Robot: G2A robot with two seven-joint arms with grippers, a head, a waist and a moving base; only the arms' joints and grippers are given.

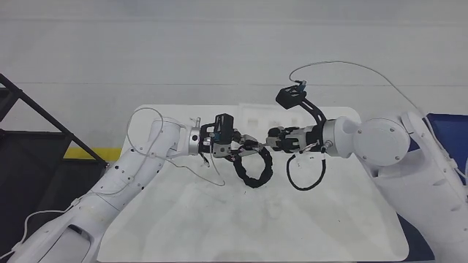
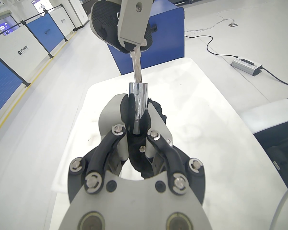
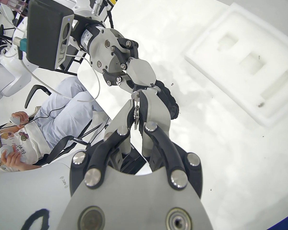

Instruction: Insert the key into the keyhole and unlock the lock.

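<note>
My left gripper (image 1: 235, 146) is shut on the lock's chrome cylinder (image 2: 139, 99), held above the middle of the white table (image 1: 219, 226). The lock's black cable loop (image 1: 256, 168) hangs below it. My right gripper (image 1: 268, 144) faces it from the other side and is shut on the key's head (image 3: 136, 116). The key blade (image 2: 136, 68) runs from the right gripper's fingertips (image 2: 132, 45) into the end of the cylinder. In the right wrist view the black cable (image 3: 169, 99) shows just behind the two meeting grippers.
A white foam tray (image 3: 244, 63) with several rectangular pockets lies at the table's far edge (image 1: 256, 113). A thin black wire loop (image 1: 303, 175) hangs under the right wrist. A blue cabinet (image 2: 163, 37) stands beyond the table.
</note>
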